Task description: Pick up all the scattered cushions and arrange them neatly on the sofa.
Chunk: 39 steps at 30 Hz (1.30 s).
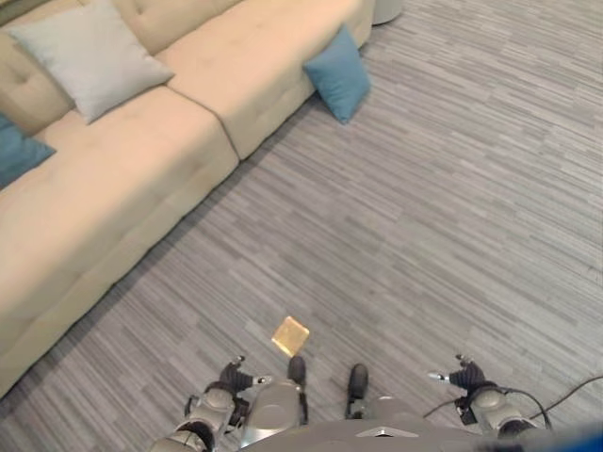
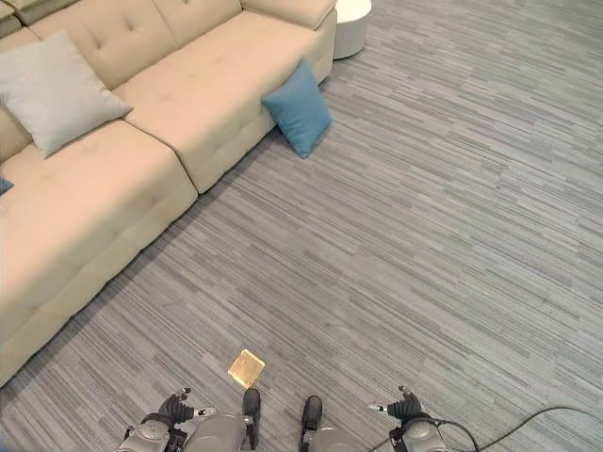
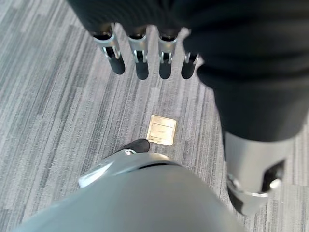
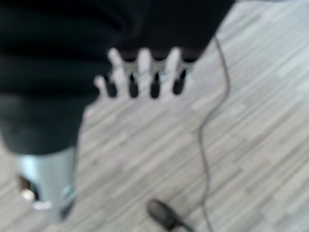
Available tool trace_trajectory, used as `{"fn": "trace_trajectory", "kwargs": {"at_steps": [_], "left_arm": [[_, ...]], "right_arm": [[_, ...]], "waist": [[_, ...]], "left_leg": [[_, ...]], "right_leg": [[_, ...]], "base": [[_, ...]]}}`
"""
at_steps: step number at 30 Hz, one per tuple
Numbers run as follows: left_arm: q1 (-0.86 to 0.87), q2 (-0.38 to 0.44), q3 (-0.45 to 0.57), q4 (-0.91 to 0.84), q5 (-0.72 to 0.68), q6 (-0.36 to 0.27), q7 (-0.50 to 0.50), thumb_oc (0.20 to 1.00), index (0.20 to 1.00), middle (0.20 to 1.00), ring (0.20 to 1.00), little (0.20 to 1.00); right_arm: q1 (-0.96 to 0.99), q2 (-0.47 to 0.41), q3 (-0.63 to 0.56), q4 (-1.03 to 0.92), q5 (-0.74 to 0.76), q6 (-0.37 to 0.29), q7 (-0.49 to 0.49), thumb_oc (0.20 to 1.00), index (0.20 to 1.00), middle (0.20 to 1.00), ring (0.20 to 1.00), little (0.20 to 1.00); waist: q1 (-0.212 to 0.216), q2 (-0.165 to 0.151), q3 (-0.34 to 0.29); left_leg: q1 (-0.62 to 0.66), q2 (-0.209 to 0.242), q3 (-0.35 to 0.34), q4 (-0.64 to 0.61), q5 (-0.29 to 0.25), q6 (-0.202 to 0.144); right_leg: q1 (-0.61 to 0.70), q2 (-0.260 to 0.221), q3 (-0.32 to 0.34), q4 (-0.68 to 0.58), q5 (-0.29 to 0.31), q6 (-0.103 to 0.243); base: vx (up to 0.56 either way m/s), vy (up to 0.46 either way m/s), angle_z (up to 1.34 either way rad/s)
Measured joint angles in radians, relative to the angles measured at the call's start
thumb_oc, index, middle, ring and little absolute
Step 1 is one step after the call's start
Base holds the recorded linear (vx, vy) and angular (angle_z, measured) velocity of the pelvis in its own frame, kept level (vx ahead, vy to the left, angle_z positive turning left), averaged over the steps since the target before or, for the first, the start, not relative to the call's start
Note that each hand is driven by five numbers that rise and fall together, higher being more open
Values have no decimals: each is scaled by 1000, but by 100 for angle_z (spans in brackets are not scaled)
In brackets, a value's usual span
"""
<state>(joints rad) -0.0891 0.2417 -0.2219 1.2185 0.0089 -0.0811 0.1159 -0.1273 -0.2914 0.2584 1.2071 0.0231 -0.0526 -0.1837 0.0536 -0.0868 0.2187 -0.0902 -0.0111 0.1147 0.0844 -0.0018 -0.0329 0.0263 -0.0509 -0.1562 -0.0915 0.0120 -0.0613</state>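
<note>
A blue cushion (image 1: 338, 72) stands on the carpet, leaning against the front of the beige sofa (image 1: 141, 179) near its far end. On the sofa's seat a light grey cushion (image 1: 90, 56) rests against the backrest. Another blue cushion (image 1: 19, 153) lies further left on the seat, cut by the view's edge. My left hand (image 3: 140, 53) hangs low at my side, fingers straight and holding nothing. My right hand (image 4: 145, 72) hangs at the other side, also open and empty. Both hands are far from every cushion.
A small brass floor plate (image 1: 290, 335) is set in the grey striped carpet just ahead of me. A round white side table (image 2: 350, 24) stands past the sofa's far end. Open carpet stretches to the right of the sofa.
</note>
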Motion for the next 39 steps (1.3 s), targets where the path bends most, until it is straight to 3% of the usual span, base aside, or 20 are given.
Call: {"fn": "trace_trajectory", "kwargs": {"at_steps": [3,4,5,8,9,10,11,12,14,16,20,21,25,28,31,32,35,37,38,39], "left_arm": [[2,10,0,0,0,2,0,1000,1000,1000,1000,1000],[10,-3,-1,-1,0,3,0,1000,1000,1000,1000,1000],[5,-7,-2,-1,0,4,0,1000,1000,1000,1000,1000],[-20,20,2,0,-1,7,1,1000,1000,1000,1000,1000],[-28,30,-2,0,-19,7,3,1000,1000,1000,1000,1000],[-25,35,-10,-14,-32,4,5,1000,1000,1000,1000,1000],[-11,21,-12,-20,-37,2,7,1000,1000,1000,1000,1000],[-16,19,-9,-8,-38,7,10,1000,1000,1000,1000,1000],[-54,29,-4,-6,-39,9,16,1000,1000,1000,1000,1000],[-61,14,1,-3,-39,8,15,1000,1000,1000,1000,1000],[-48,-22,-3,6,-37,7,13,1000,1000,1000,1000,1000],[-42,-41,-6,5,-37,6,15,1000,1000,1000,1000,1000],[-22,-58,-11,-1,-35,-4,13,1000,1000,1000,1000,1000],[-39,-44,-11,1,-35,-2,13,1000,1000,1000,1000,1000],[-50,-34,-14,-9,-35,-3,13,1000,1000,1000,1000,1000],[-49,-36,-19,-8,-35,-1,13,1000,1000,1000,1000,1000],[-63,-39,-78,-8,-33,4,12,1000,1000,1000,1000,1000],[-79,-35,-90,-3,-32,4,12,1000,1000,1000,1000,1000],[-68,-32,-87,-2,-30,5,12,1000,1000,1000,1000,1000],[-75,7,-94,1,-28,1,11,1000,1000,1000,1000,1000]], "right_arm": [[-11,2,-11,-18,0,1,-1,1000,1000,1000,1000,1000],[0,-9,-10,-24,0,1,0,1000,1000,1000,1000,1000],[8,-13,-7,-36,-1,0,1,1000,1000,1000,1000,1000],[5,13,24,-40,-6,2,5,1000,1000,1000,1000,1000],[-1,15,27,-31,-7,3,6,1000,1000,1000,1000,1000],[3,9,27,-36,-7,2,6,1000,1000,1000,1000,1000],[9,-18,24,-46,-7,-1,5,1000,1000,1000,1000,1000],[5,-20,19,-47,-7,-5,2,1000,1000,1000,1000,1000],[7,-7,22,-52,-7,-1,9,1000,1000,1000,1000,1000],[14,-10,22,-48,-7,2,9,1000,1000,1000,1000,1000],[35,-20,23,-37,-6,4,10,1000,1000,1000,1000,1000],[58,-34,21,-28,-7,8,11,1000,1000,1000,1000,1000],[49,-42,20,-34,-7,4,9,1000,1000,1000,1000,1000],[42,-40,24,-69,-4,-5,5,1000,1000,1000,1000,1000],[46,-39,20,-60,-3,-7,4,1000,1000,1000,1000,1000],[26,-46,22,-62,1,-9,2,1000,1000,1000,1000,1000],[17,-54,20,-54,3,-20,1,1000,1000,1000,1000,1000],[-1,-61,25,-29,3,-11,4,1000,1000,1000,1000,1000],[-12,-69,24,-40,3,-7,4,1000,1000,1000,1000,1000],[-31,-41,24,-37,2,-6,6,1000,1000,1000,1000,1000]], "waist": [[-6,-26,-1],[-9,9,-21],[-12,39,-27],[-5,31,-23],[1,14,-20],[-2,18,-27],[-8,72,-56],[-20,81,-45],[-41,64,-25],[-56,92,-6],[-102,87,-11],[-94,76,-7],[-82,72,-25],[-64,34,-40],[-63,1,-36],[-60,19,-39],[-97,44,-43],[-104,54,-40],[-93,58,-40],[-58,-5,-32]], "left_leg": [[18,-38,0,-30,-4,16],[97,-29,2,-150,19,34],[121,-11,-4,-173,-12,53],[116,-13,6,-72,-36,15],[76,-25,18,58,-56,-12],[59,-32,16,89,-87,14],[141,-13,-9,-20,-121,54],[191,-27,-43,-79,-151,113],[201,-36,-82,-84,-149,108],[218,-19,-84,-71,-153,100],[255,-53,-128,-40,-175,55],[315,-80,-127,-27,-189,34],[305,-67,-127,67,-190,1],[280,-53,-160,100,-190,-4],[270,-5,-153,-18,-186,-11],[241,34,-153,-80,-140,-13],[194,30,-210,-74,-147,-30],[151,23,-132,-43,-144,-98],[134,21,-83,-11,-158,-178],[66,8,-64,136,-183,-216]], "right_leg": [[-1,-40,24,1,-3,19],[-7,-21,31,11,-10,35],[-17,5,25,44,-13,39],[-97,-21,24,264,-34,83],[-122,-61,38,365,-21,93],[-190,-82,41,503,-21,128],[-260,-76,-17,643,-47,194],[-278,-77,-26,663,-105,212],[-303,-41,-45,569,-182,141],[-324,38,-56,443,-149,76],[-305,82,40,154,20,46],[-250,59,59,130,145,-12],[-134,54,49,25,129,-38],[-111,34,-6,1,128,-46],[-94,9,-59,0,110,-47],[-88,13,-86,1,113,-24],[-90,4,-97,-2,90,56],[-143,9,-44,65,51,50],[-166,18,-54,147,25,36],[-241,-7,-75,289,-43,-52]], "base": [[231,157,-22],[171,147,-22],[133,145,-34],[109,109,-14],[266,132,-11],[310,106,-34],[365,48,-18],[269,-31,9],[226,-62,50],[221,-94,31],[177,-102,53],[196,-208,45],[100,-166,31],[47,-212,51],[6,-180,90],[-39,-128,48],[-174,-100,100],[-87,-144,86],[-38,-118,-1],[34,1,-26]]}}
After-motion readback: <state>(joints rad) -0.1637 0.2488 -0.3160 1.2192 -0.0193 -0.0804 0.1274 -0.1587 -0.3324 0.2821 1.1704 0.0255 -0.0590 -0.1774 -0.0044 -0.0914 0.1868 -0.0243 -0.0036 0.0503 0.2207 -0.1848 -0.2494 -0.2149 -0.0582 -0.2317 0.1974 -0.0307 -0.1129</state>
